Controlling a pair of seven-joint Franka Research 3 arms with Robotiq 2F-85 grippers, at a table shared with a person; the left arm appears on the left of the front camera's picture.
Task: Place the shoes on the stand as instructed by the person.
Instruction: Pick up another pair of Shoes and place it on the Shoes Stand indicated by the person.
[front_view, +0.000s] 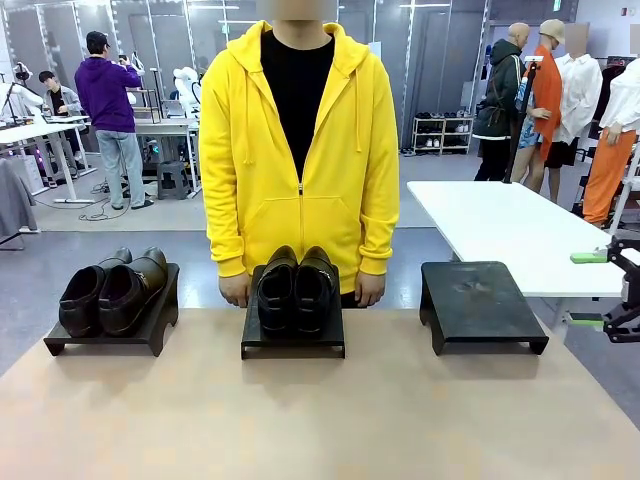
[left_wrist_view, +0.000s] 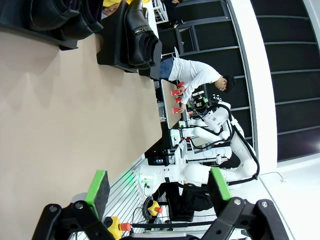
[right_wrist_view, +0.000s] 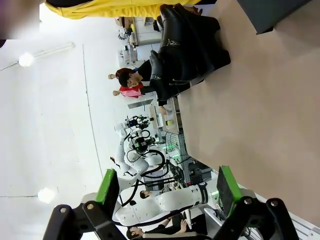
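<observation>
- Right gripper at the table's right edge, off the tabletop; green pads spread, nothing between them. Its wrist view shows the same gap.
- Left gripper: fingers wide apart, empty, off the tabletop.
- Three black stands in a row along the far edge of the table.
- Right stand: bare.
- Middle stand: black pair, toes toward person.
- Left stand: dark brown-black pair, angled.
- Person in yellow hoodie just behind middle stand, hands low at the table edge, either side of the black pair.
</observation>
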